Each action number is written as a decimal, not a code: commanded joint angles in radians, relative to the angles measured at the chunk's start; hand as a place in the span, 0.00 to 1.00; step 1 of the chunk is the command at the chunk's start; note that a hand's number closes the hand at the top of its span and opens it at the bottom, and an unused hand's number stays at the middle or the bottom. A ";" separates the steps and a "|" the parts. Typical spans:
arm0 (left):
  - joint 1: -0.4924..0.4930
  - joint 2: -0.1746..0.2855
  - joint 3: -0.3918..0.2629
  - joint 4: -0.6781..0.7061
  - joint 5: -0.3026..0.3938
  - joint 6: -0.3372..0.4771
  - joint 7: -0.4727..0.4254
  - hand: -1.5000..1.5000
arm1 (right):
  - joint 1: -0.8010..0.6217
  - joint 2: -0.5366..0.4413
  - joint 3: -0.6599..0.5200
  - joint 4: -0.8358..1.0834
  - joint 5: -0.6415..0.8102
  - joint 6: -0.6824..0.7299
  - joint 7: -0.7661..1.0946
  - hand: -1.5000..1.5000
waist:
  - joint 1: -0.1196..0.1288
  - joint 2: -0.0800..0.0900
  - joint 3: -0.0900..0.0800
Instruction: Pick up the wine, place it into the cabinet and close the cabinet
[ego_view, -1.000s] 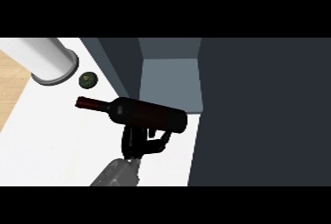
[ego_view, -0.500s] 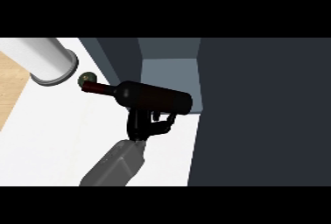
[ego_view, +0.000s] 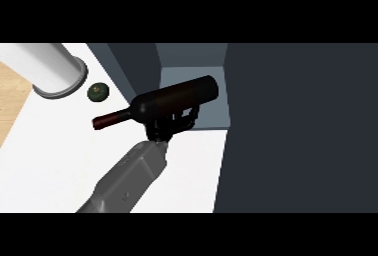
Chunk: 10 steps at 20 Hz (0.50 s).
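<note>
Finding: the left hand (ego_view: 171, 125) is carrying the wine bottle (ego_view: 173, 100) at centre frame, its dark fingers curling round the bottle's body from the lower side. The grey forearm (ego_view: 133, 175) is rising from the lower left.

Change noted: over the last second the bottle is shifting toward the upper right and tilting. Its base is now sitting at the mouth of the cabinet (ego_view: 193, 60), while its neck is pointing down to the left over the counter (ego_view: 44, 165). The small green round object (ego_view: 97, 91) beside the white cylinder (ego_view: 52, 70) at upper left is showing clear of the neck again.

Assessment: pickup is complete and insertion is under way but unfinished, as most of the bottle is lying outside the opening. The dark panel (ego_view: 295, 130) is filling the right of the frame. Closing is not yet begun. The right hand is not showing.
</note>
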 joint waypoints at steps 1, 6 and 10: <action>-0.045 0.000 0.058 0.098 -0.006 -0.074 -0.019 1.00 | 0.012 0.001 0.012 -0.045 0.005 -0.021 0.039 0.00 | 0.004 -0.001 0.000; -0.163 0.000 0.078 0.170 0.042 -0.048 -0.001 1.00 | 0.006 0.040 0.076 -0.055 0.057 -0.048 0.024 0.00 | -0.007 0.001 0.000; -0.235 0.000 0.106 0.250 0.020 -0.050 0.061 1.00 | 0.076 0.007 -0.003 -0.007 -0.026 0.025 -0.052 0.00 | -0.004 0.001 0.001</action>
